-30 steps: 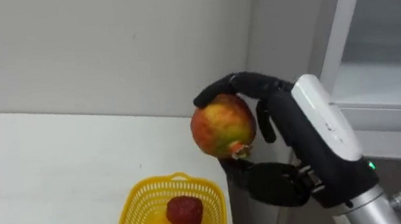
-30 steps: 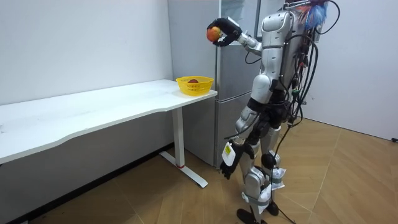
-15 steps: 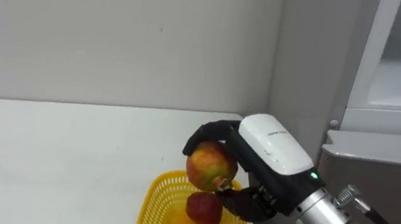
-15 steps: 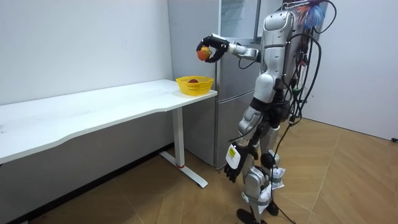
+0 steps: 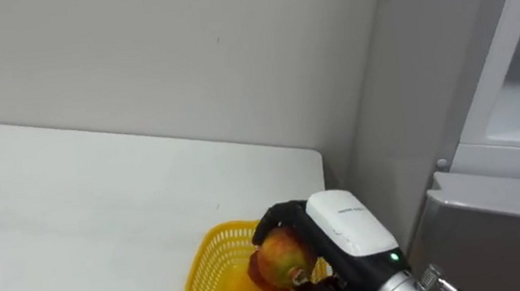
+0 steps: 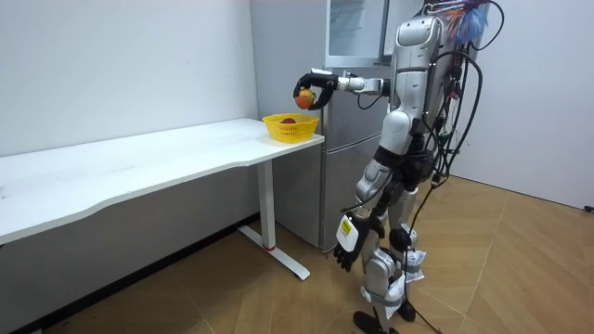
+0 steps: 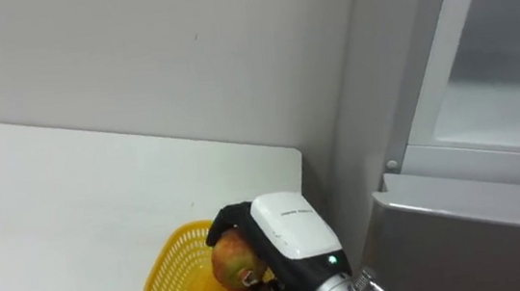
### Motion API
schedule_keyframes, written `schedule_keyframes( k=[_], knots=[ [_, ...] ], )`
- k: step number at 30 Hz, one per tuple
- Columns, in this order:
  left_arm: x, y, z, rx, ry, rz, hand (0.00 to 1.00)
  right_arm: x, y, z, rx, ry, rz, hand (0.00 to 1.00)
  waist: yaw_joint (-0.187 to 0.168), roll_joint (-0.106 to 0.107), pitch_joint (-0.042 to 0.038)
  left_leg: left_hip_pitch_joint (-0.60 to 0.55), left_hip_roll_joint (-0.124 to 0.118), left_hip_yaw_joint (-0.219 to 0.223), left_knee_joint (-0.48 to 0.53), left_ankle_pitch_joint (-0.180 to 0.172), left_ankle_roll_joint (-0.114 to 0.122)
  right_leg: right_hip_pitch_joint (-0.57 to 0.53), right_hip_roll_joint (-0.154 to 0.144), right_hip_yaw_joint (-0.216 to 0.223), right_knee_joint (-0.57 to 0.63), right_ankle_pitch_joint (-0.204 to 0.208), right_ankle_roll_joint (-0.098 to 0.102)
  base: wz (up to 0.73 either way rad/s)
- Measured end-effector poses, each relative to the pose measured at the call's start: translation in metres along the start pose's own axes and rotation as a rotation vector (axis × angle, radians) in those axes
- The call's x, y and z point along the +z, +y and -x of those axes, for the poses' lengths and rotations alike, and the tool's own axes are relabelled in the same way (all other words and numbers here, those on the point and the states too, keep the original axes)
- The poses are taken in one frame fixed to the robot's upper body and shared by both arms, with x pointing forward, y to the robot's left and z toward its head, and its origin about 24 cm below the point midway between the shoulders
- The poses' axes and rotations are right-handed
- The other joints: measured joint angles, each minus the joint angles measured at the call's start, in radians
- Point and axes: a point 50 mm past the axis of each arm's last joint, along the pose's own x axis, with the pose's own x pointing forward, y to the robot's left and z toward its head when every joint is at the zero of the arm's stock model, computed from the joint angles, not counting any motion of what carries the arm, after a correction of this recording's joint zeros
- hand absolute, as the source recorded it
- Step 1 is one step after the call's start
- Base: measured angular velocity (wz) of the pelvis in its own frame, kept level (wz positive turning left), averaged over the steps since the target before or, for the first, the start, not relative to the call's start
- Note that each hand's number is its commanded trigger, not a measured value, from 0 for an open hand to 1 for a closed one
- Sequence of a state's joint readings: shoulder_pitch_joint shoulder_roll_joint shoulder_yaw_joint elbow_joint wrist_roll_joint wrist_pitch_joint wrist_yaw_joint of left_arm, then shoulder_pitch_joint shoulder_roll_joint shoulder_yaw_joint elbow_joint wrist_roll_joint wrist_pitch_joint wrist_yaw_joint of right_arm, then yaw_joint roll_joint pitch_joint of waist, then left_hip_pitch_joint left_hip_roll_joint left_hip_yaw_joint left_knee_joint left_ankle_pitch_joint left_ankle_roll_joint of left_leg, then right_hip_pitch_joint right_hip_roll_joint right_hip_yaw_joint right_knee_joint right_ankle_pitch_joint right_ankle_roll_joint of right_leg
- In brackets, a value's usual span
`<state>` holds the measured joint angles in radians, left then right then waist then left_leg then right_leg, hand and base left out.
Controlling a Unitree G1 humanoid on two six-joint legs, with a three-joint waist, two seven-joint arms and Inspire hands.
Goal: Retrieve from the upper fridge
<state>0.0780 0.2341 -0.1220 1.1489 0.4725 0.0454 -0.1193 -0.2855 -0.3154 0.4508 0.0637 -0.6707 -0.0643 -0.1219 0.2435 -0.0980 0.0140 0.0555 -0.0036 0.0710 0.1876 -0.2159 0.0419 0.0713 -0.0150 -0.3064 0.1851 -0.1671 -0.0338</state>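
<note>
Right hand [image 5: 345, 236] reaches in from lower right, fingers curled round a red-yellow pomegranate [image 5: 277, 258], thumb under it. In the room view the pomegranate is in the air just above the yellow basket [image 5: 210, 258], over its fridge-side part and not touching the rim.

The basket sits at the right end of the white bench [image 5: 101, 201], close to the near-right corner. In the room view a small red fruit [image 6: 289, 120] lies inside the basket; too small to name more exactly.

Grey fridge [image 5: 499, 212] stands right of the bench end, against the same far wall. Its upper compartment is open, with a pale shelf inside showing at upper right in the eye views.

In the room view the robot stands upright on the wood floor in front of the fridge, with its right arm stretched out level toward the bench end. Left hand [image 6: 345, 243] hangs low beside the thigh, well away from bench and basket; cannot tell whether it is open or closed.
</note>
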Motion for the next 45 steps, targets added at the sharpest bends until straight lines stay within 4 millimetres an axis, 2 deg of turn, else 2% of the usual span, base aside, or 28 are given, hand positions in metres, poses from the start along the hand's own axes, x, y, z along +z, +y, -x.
schedule_keyframes(
  k=[4,7,13,14,16,26,45],
  knots=[
    [-0.0023,-0.001,0.0001,-0.003,0.016,0.001,0.0,-0.008,0.0068,0.0014,0.028,0.038,0.001,1.0,0.008,0.0,0.0002,-0.008,-0.008,-0.02,0.007,0.001,0.003,0.001,-0.005,-0.004,0.001,-0.002,0.003,0.1],
    [-0.0027,-0.0012,0.0001,-0.002,0.021,0.002,0.0,-0.0074,0.0073,0.001,0.028,0.039,-0.003,1.0,0.011,0.004,0.0031,-0.012,-0.011,-0.022,0.01,0.001,0.004,0.001,-0.009,-0.005,0.001,-0.003,0.005,0.05],
    [-0.0022,-0.0013,0.0,-0.001,0.02,0.003,0.0,-0.0063,0.0078,0.0005,0.027,0.038,-0.008,1.0,0.01,0.006,0.0037,-0.012,-0.011,-0.023,0.011,0.001,0.005,0.001,-0.01,-0.006,0.001,-0.003,0.005,0.0],
    [-0.0021,-0.0015,0.0,0.0,0.019,0.003,0.0,-0.0063,0.0078,0.0005,0.027,0.038,-0.008,0.69,0.01,0.006,0.0039,-0.012,-0.011,-0.023,0.011,0.001,0.005,0.001,-0.009,-0.006,0.001,-0.003,0.005,0.0],
    [-0.0019,-0.0017,0.0,0.0,0.019,0.003,0.0,-0.0063,0.0078,0.0005,0.027,0.038,-0.006,0.0,0.011,0.007,0.0042,-0.012,-0.011,-0.023,0.011,0.001,0.005,0.001,-0.009,-0.006,0.001,-0.003,0.005,0.0],
    [0.0003,-0.0007,0.0,0.002,0.009,0.002,0.0,-0.0063,0.0078,0.0005,0.028,0.038,-0.005,0.0,0.01,0.013,0.0009,-0.012,-0.011,-0.023,0.013,0.002,0.005,0.002,-0.01,-0.006,0.003,-0.003,0.005,0.0],
    [0.0002,-0.001,0.0,0.0,0.009,0.002,0.0,-0.0061,0.0078,0.0004,0.034,0.034,-0.011,0.0,0.008,0.016,0.002,-0.008,-0.011,-0.022,0.018,0.002,0.005,0.009,-0.01,-0.005,0.003,-0.003,0.005,0.0]
  ],
)
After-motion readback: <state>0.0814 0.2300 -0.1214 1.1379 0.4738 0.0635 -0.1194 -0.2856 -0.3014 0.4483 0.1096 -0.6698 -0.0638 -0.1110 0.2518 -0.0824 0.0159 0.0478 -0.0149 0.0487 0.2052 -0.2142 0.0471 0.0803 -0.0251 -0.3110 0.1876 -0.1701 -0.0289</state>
